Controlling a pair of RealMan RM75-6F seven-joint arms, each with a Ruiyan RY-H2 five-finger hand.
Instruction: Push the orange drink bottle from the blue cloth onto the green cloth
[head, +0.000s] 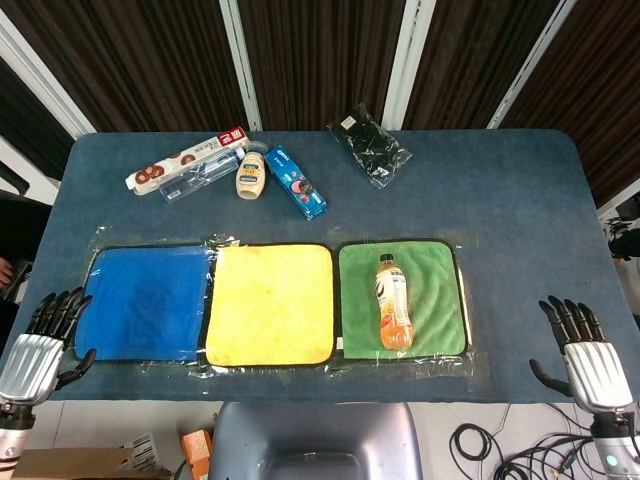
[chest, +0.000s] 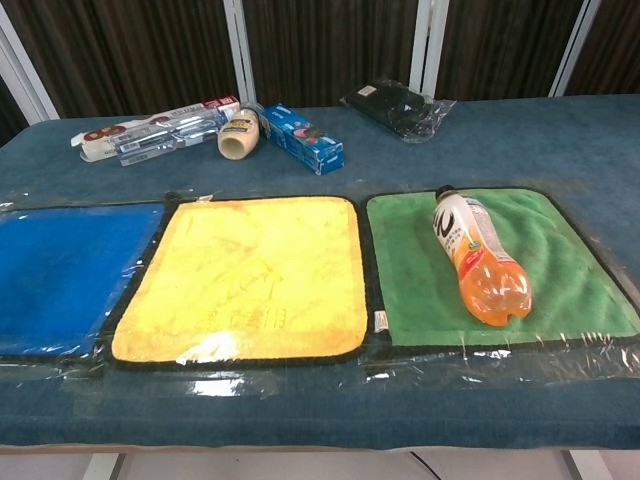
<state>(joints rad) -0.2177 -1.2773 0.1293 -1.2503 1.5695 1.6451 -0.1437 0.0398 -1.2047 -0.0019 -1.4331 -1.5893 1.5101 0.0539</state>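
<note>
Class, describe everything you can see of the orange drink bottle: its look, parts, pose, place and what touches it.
The orange drink bottle is clear plastic holding orange liquid, with a dark cap and a white label bearing dark print round its upper half. It lies on its side on the green cloth, cap toward the table's far side and base toward the near edge. Only the cloth touches it; neither hand is near.

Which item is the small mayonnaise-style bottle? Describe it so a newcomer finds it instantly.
Start at the blue table and look to its far left corner, behind the blue cloth and yellow cloth. There the cream squeeze bottle lies between a long clear-wrapped box and a blue snack packet. It alone is short, rounded and pale.
</note>
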